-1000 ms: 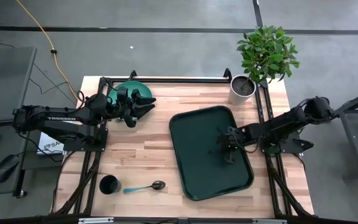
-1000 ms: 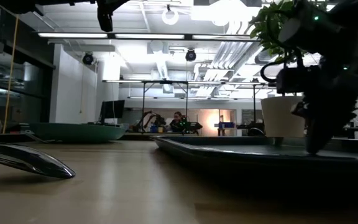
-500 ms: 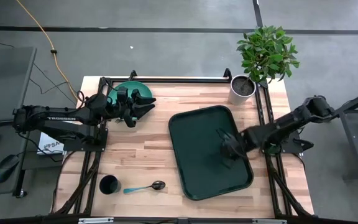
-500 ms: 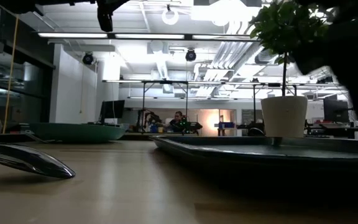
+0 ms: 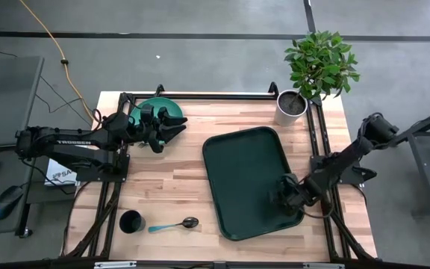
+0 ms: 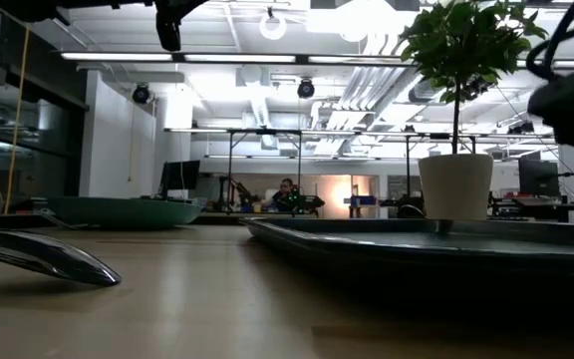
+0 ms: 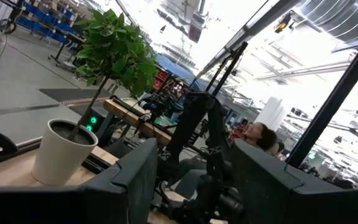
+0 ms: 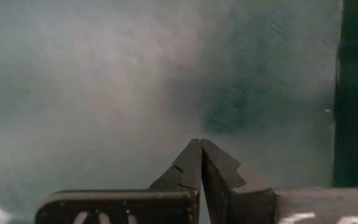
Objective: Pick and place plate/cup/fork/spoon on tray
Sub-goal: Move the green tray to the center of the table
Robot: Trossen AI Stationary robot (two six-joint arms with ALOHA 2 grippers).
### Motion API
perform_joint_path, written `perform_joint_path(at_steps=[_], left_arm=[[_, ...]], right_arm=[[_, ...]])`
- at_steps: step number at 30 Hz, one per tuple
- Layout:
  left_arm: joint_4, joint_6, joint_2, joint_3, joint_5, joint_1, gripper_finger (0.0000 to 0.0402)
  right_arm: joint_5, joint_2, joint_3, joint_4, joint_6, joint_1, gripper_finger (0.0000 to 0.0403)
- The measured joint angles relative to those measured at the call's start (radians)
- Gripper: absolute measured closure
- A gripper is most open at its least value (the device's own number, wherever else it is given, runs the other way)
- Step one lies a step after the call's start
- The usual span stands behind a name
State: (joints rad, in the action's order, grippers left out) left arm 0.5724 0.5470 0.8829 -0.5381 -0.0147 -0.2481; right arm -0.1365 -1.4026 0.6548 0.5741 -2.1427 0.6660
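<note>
The teal plate (image 5: 152, 107) lies at the table's far left, and my left gripper (image 5: 175, 125) hovers open just beside and above it, holding nothing. In its wrist view the gripper (image 7: 194, 180) points level across the table. The dark green tray (image 5: 239, 161) lies right of centre. My right gripper (image 5: 284, 196) is shut and points down over the tray's near right corner; its wrist view shows the gripper (image 8: 199, 149) with nothing between the tips. The black cup (image 5: 131, 222) and the teal-handled spoon (image 5: 174, 224) rest near the front left edge. The fork is out of view.
A white plant pot (image 5: 291, 107) with a leafy plant stands at the far right corner, behind the tray. Bare wood lies between the plate, the tray and the cup. The low view shows the spoon's bowl (image 6: 48, 257) close to the camera and the tray's rim (image 6: 367, 237).
My right gripper has travelled from the middle of the tray toward its near right corner, rolling about its own axis on the way, and has stayed shut. It has left the low view's foreground. The left arm and all the dishes have kept still.
</note>
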Motion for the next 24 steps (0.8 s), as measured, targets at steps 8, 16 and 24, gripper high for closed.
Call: perform_joint_path(at_steps=[8,16,24], left_arm=[[0.000,0.028,0.000,0.000,0.000,0.000,0.0213],[0.000,0.052,0.000,0.000,0.000,0.000,0.0213],[0.000,0.055,0.000,0.000,-0.005,0.000,0.0213]], right_arm=[[0.130,-0.119,0.013,0.035,0.316,-0.065,0.0402],[0.214,-0.116,0.014,0.111,1.134,-0.193,0.0402],[0.121,-0.115,0.014,0.143,1.688,-0.343,0.0403]])
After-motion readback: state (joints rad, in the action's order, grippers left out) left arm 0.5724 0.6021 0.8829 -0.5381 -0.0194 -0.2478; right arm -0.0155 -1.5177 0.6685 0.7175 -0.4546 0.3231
